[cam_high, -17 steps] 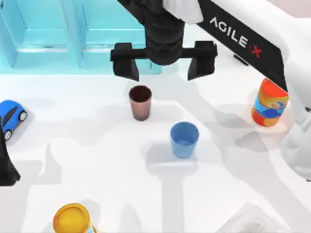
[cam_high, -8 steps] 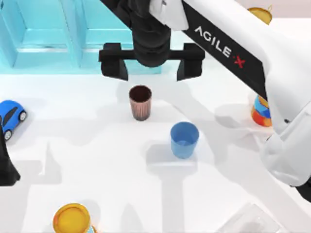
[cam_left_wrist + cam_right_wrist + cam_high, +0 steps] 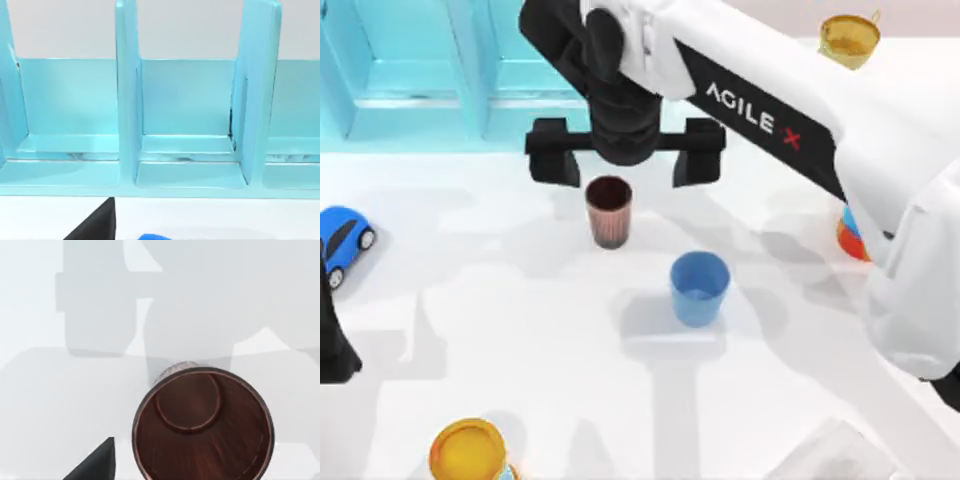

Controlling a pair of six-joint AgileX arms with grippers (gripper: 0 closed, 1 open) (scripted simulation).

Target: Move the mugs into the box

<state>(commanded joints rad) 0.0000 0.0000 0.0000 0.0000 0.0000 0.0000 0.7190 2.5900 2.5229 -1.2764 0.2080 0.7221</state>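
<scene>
1. The white table carries everything; the light blue box with its dividers stands at the far left edge.
2. The right arm reaches across the table, and the right gripper hangs with fingers spread wide, just behind the brown mug.
3. The left arm is parked at the left edge.
4. The brown mug stands upright near the middle, outside the box.
5. The blue mug stands upright, near the brown one but apart.
</scene>
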